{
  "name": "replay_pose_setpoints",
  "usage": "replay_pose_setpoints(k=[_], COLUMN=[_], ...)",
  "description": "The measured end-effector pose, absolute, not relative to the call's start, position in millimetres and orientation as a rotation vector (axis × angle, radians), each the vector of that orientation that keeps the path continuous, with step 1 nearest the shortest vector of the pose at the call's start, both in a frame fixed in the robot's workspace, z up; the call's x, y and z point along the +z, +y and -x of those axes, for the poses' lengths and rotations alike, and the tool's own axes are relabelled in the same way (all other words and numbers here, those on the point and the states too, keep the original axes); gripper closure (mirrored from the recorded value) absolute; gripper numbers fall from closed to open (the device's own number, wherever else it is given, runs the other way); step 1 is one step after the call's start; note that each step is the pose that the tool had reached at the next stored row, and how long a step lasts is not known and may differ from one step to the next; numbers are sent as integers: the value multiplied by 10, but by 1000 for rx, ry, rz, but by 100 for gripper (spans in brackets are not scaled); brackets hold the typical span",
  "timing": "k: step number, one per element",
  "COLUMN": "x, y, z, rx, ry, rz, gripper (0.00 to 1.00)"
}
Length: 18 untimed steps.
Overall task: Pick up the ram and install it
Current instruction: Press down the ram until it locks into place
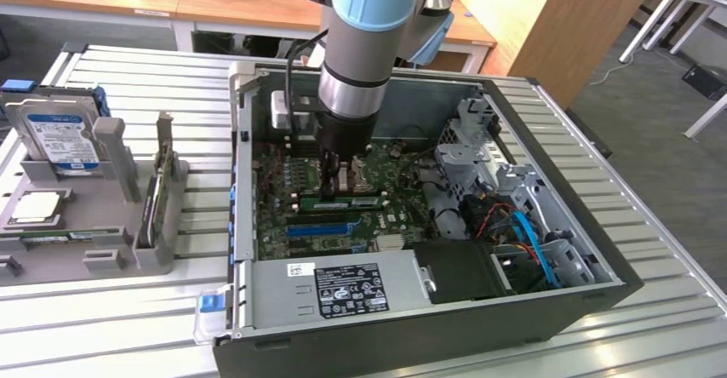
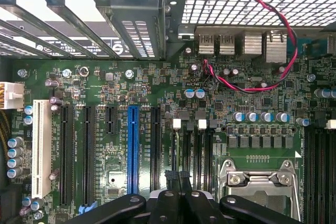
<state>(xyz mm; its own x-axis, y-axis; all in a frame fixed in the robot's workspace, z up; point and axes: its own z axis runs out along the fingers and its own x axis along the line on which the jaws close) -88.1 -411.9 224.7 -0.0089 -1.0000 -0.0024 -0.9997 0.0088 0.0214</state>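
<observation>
One arm (image 1: 352,63) vertical inside case (image 1: 568,301), pincer (image 1: 334,192) shut above ram (image 1: 337,200).

Wooden desks (image 1: 136,3) and a wooden cabinet (image 1: 557,20) stand on grey carpet (image 1: 659,88) behind the slatted metal table (image 1: 636,208).

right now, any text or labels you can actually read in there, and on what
None can be read.
Hard drive: blue-and-white label, print too small.
Power supply: black and white stickers, print too small.
Motherboard: white lettering beside the slots, too blurred.
</observation>
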Motion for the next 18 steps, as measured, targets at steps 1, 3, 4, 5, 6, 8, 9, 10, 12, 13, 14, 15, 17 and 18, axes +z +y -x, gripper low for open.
replay_pose_setpoints(k=[1, 3, 4, 5, 6, 8, 9, 10, 12, 13, 14, 15, 17, 18], x=[2247, 2242, 2242, 2242, 2241, 2241, 2241, 2240, 2240, 2239, 2237, 2236, 2236, 2236], y=[-4119, -4120, -4120, -4120, -4120, -4120, -4120, -4120, -4120, -4120, -4120, -4120, -4120, -4120], z=[881, 881, 882, 881, 881, 881, 881, 881, 881, 881, 881, 881, 881, 881], rx=[-26, -26, -26, -26, -26, -27, -27, -27, -27, -27, -27, -27, -27, -27], ry=[-2222, -2222, -2222, -2222, -2222, -2222, -2222, -2222, -2222, -2222, -2222, -2222, -2222, -2222], rz=[-2202, -2202, -2202, -2202, -2202, -2202, -2202, -2202, -2202, -2202, -2202, -2202, -2202, -2202], gripper=[89, 89, 89, 89, 89, 89, 89, 89, 89, 89, 89, 89, 89, 89])
